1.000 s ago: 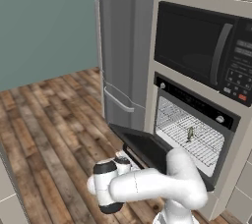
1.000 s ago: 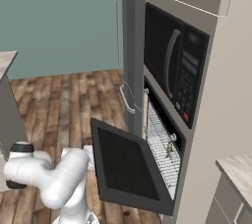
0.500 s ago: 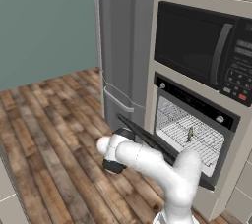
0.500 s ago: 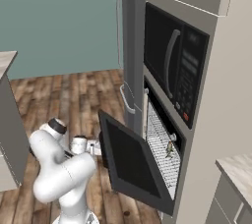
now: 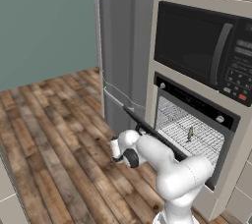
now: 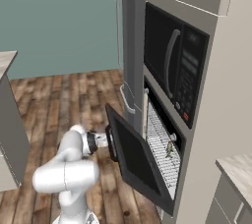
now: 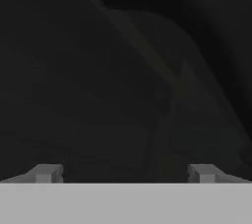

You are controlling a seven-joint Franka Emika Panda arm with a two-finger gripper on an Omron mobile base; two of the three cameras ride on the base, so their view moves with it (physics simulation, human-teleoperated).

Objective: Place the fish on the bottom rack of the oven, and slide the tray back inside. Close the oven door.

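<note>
Glossy black oven door (image 6: 140, 161), wire rack (image 5: 189, 130)

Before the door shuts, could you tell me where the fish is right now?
In both base views the fish stands on the bottom rack inside the oven, near the cavity's middle, behind the half-raised oven door.
</note>
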